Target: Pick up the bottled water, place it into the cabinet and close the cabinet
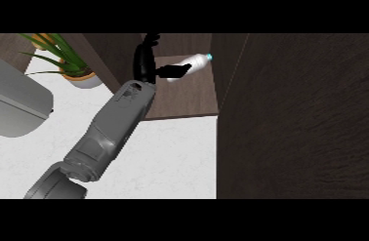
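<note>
- At the far left edge, around nine o'clock, a grey rounded appliance (18, 106) is seen on the white counter (169, 157); what it is cannot be told
- Toward eleven o'clock a potted plant (69, 64) is set on the counter, just beside the cabinet's side wall
- One grey forearm is seen rising from seven o'clock toward twelve; its hand (148, 59) is reached into the open cabinet (184, 96), fingers extended upward and thumb stretched out to the bottled water. Which arm it is cannot be told with certainty; by its position it is judged the left. No other hand is shown
- The bottled water (191, 64) is lying tilted over the cabinet shelf near twelve o'clock, cap toward one o'clock, touched by the thumb; whether it is pinched or already let go cannot be told
- At the right, the dark wooden cabinet door (296, 118) is standing open
- Pickup and carry are judged done, placement nearly so; release, withdrawal and closing are left
</note>
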